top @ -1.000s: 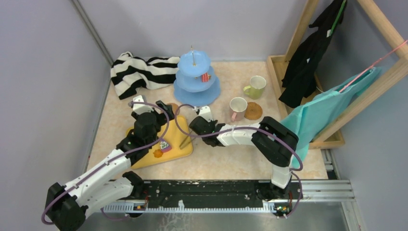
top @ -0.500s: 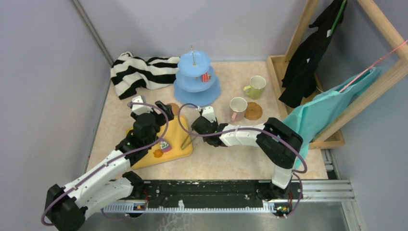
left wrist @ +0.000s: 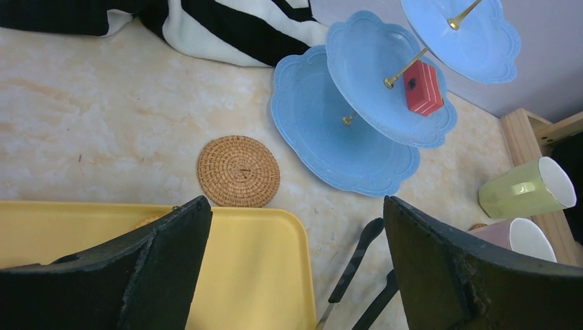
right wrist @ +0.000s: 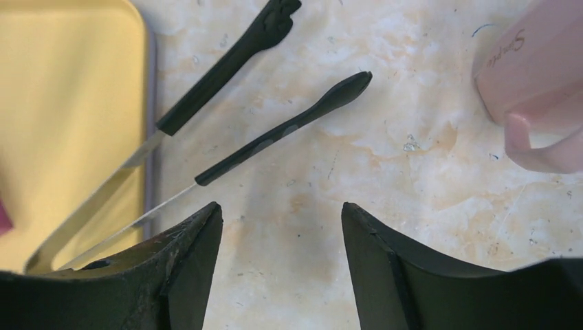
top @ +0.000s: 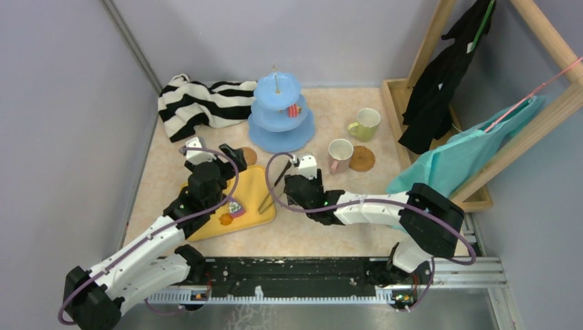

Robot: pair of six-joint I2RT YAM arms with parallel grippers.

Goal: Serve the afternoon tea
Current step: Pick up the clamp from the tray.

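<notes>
Lower spread, empty right fingers (right wrist: pixel 189 268) squarely over both tongs (right wrist: pixel 282 130) arms before squeezing; leave open left fingers (left wrist: pixel 172 254) above tray (left wrist: pixel 261 275).

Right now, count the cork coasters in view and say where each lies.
2. One coaster lies just past the yellow tray, near the blue stand; the other coaster lies beside the pink cup. Others may be hidden.

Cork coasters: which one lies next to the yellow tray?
The left coaster, just past the yellow tray's far edge; the other coaster sits beside the pink cup.
</notes>
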